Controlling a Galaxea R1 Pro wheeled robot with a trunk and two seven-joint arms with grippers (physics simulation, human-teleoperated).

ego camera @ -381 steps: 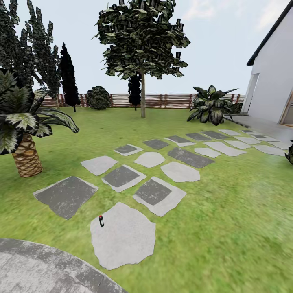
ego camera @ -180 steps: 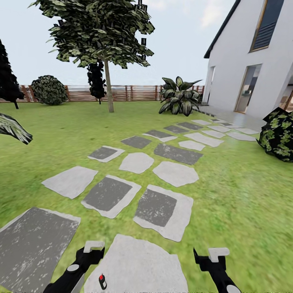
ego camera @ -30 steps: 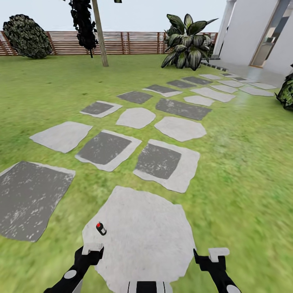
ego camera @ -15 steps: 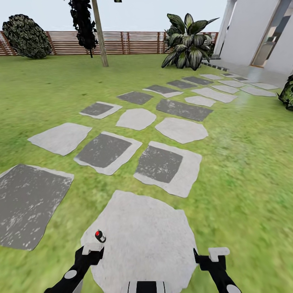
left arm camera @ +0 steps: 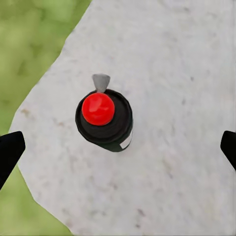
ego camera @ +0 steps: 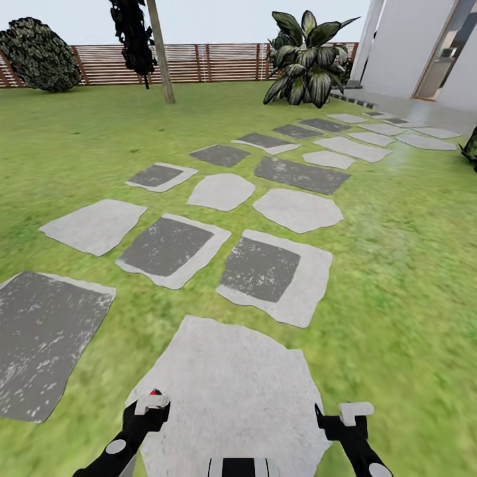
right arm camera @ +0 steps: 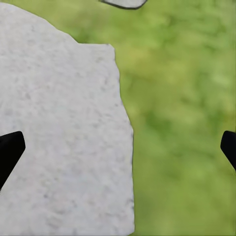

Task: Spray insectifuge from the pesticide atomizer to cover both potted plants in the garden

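The pesticide atomizer (left arm camera: pixel 104 119), a small black bottle with a red top, stands upright on a pale stepping stone (left arm camera: pixel 177 73) near the stone's edge. My left gripper (left arm camera: pixel 118 150) hangs above it, open, with the bottle between and below the dark fingertips (left arm camera: pixel 10 152). In the head view just its red top (ego camera: pixel 154 392) peeks out behind my left gripper (ego camera: pixel 150 407). My right gripper (right arm camera: pixel 118 150) is open and empty over the stone's other edge, where stone meets grass, and shows in the head view (ego camera: pixel 354 416) too. One of the potted plants, the big leafy one, is in view at the back; the other and the insectifuge are out of view.
Grey and dark stepping stones (ego camera: pixel 260 268) lead across the grass toward a white house (ego camera: pixel 424 46) and its patio. A big leafy plant (ego camera: pixel 306 59), a tree trunk (ego camera: pixel 161 59), a bush (ego camera: pixel 40 63) and a brown slatted fence (ego camera: pixel 212 63) stand at the back.
The view has moved forward over the pale stone. The atomizer has slid down the picture until it sits right at my left gripper, mostly hidden behind it. Both grippers stay open.
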